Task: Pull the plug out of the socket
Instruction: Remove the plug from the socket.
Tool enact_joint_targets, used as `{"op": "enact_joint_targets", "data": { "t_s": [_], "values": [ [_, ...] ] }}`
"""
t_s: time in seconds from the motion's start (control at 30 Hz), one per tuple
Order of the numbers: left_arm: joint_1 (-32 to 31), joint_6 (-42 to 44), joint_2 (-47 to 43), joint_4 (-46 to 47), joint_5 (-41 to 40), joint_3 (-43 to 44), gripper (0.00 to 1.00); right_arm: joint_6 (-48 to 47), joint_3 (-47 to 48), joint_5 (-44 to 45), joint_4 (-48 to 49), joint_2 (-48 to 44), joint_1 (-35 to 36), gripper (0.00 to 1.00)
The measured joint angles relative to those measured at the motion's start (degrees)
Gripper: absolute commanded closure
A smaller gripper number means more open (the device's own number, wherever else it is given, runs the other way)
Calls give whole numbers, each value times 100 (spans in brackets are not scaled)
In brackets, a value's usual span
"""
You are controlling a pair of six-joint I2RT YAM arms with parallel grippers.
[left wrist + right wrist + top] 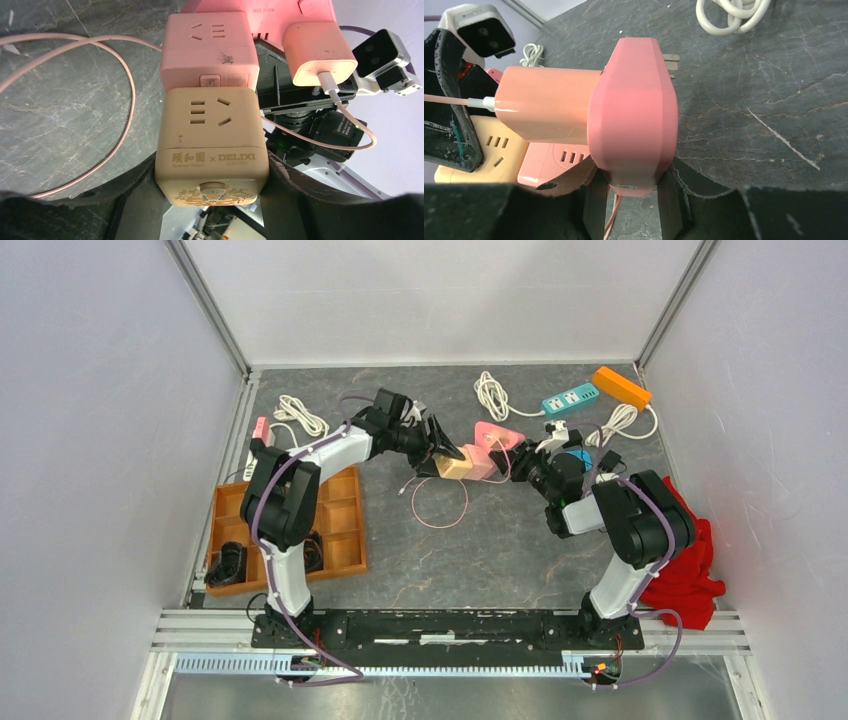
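Observation:
My left gripper [212, 187] is shut on a beige cube socket [212, 135], which is joined to a pink cube socket [210, 50]. Both show at mid-table in the top view, the beige cube [452, 466] and the pink cube [479, 462]. My right gripper [634, 197] is shut on a pink triangular adapter plug [634, 115], with a pink charger [544, 105] plugged into its side. The adapter's metal prongs [670, 65] are bare, pointing away from the cubes. The adapter [497, 434] sits just beyond the pink cube.
A thin pink cable loop [440, 502] lies on the table by the cubes. A wooden compartment tray [340, 540] is at the left. Teal [570, 398] and orange [621, 386] power strips and white cable coils [490, 392] lie at the back. A red cloth [690, 560] is at the right.

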Motion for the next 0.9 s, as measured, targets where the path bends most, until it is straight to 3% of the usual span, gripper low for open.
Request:
{"op": "enact_joint_targets", "data": {
  "t_s": [0.07, 0.13, 0.17, 0.2, 0.53, 0.9],
  "values": [
    [-46, 271, 140, -516, -166, 431, 98, 103, -13, 63, 4, 26, -2, 74],
    [-81, 450, 223, -800, -286, 636, 98, 142, -28, 81, -4, 61, -2, 79],
    [-96, 509, 243, -879, -326, 671, 98, 144, -35, 72, -20, 68, -2, 93],
    [-111, 529, 247, -927, -361, 675, 98, 131, -44, 44, -66, 68, -2, 100],
    [-221, 415, 98, -385, -459, 297, 98, -892, -48, 181, -584, -369, -50, 100],
    [-166, -238, -1023, 693, -599, -1108, 98, -678, -46, -511, -313, -428, -175, 100]
  ]
}}
